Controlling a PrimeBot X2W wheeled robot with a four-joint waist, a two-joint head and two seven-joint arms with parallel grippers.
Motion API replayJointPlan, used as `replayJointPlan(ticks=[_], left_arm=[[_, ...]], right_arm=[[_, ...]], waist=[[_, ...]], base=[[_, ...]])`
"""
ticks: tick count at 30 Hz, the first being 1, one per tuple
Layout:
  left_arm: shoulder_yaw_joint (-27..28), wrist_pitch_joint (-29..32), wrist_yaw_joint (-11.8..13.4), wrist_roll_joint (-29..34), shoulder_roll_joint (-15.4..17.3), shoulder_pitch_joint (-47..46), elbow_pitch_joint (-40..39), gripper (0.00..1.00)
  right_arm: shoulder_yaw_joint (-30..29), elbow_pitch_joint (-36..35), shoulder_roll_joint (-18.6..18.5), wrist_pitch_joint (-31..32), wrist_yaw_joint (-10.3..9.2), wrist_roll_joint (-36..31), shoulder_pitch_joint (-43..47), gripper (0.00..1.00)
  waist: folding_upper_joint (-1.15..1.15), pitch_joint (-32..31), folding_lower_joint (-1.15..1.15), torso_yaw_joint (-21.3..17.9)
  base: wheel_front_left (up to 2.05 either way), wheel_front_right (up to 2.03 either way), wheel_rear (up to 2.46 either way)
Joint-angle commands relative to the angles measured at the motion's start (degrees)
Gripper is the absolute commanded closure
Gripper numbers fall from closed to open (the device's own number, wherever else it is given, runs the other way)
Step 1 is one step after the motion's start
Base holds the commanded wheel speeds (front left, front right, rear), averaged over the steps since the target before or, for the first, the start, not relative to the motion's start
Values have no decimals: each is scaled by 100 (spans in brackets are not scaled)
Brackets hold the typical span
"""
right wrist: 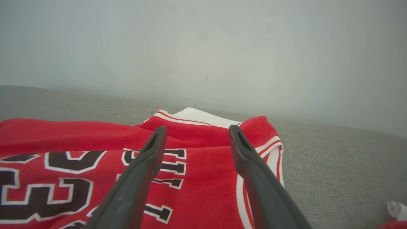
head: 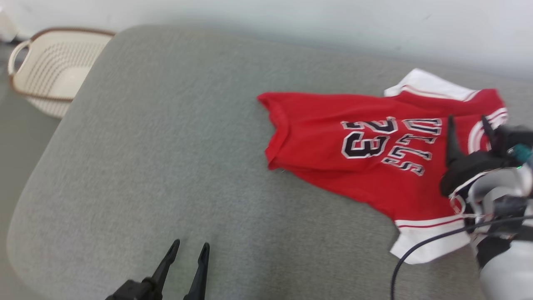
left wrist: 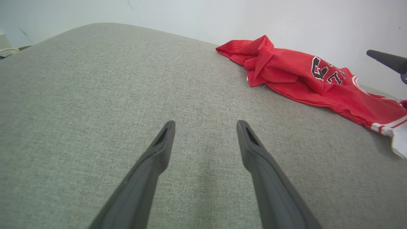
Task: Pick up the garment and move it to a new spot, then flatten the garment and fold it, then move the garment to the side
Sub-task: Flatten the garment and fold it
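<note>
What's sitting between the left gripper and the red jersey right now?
Nothing: in the head view and the left wrist view, just bare grey cushion separates the open left gripper from the jersey.

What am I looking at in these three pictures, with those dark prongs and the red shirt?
A two-armed robot took all three. The prongs are the fingers of its grippers, its hands. One picture looks down from a camera on its head; the other two come from cameras on its wrists, each looking along that hand's own fingers.

On the grey cushion lies a red jersey, rumpled, with "BULLS 23" on it. A pale basket stands beyond the cushion's corner.

The left gripper is open over bare cushion, away from the jersey. The right gripper is open above the jersey's collar end. Neither holds anything.
</note>
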Motion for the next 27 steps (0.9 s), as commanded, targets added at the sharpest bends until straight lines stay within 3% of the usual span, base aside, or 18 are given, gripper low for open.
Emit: replayJointPlan(ticks=[1,10,27], left_arm=[[31,-7,-5,7,4,112,27,0],[114,-6,-9,44,3,434,91,0],[334,-7,200,277,3,-148,416,0]], right_arm=[[57,-68,44,-26,-8,45,159,0],[541,-1210,347,-26,-8,802,1406,0],[653,-2933,734,-27,-7,887,3241,0]], waist=[[0,-478,1,-479],[0,-944,1,-1039],[0,-760,1,-1938]], base=[[0,0,0],[0,0,0],[0,0,0]])
